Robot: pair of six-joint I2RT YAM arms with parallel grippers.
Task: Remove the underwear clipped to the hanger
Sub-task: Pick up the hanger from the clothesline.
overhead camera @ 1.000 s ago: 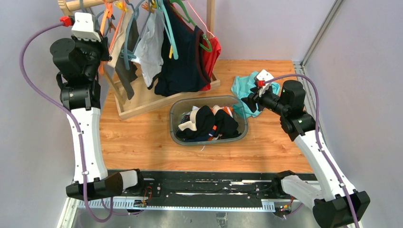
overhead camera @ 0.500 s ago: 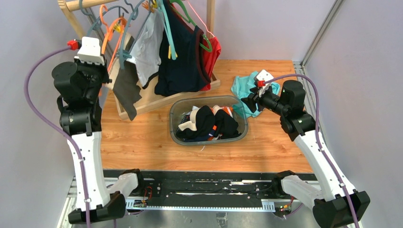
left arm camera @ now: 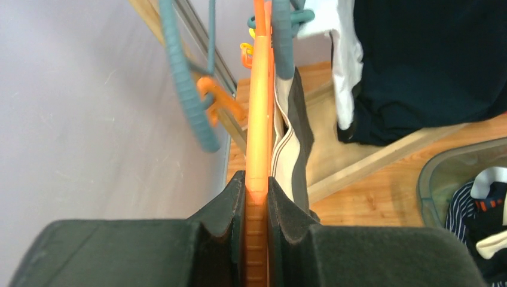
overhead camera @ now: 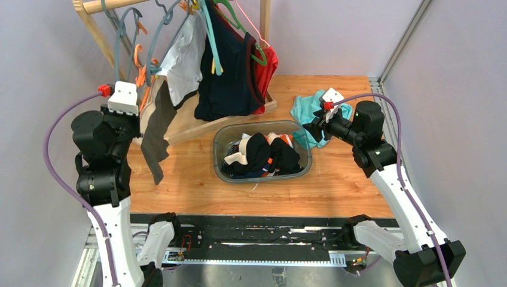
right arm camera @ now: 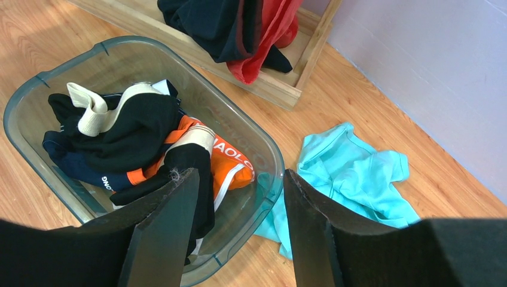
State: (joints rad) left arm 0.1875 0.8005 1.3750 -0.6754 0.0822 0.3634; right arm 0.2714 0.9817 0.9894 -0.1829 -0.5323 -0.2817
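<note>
Underwear (overhead camera: 160,113) hanging counts two: one grey-brown brief (overhead camera: 154,143), one white brief (overhead camera: 180,66).

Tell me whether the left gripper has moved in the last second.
Yes. Seen from above, the left gripper, shut on the orange hanger, has pulled away from the wooden rack's top rail toward the near edge, dragging the dark underwear along.

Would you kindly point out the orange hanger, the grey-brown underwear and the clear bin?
orange hanger (left arm camera: 258,119), left wrist view, on its flat bar, mid-picture.
grey-brown underwear (overhead camera: 156,128), top external view, on the middle of the hanging cloth.
clear bin (right arm camera: 119,60), right wrist view, on the bare inner wall at its far end.
</note>
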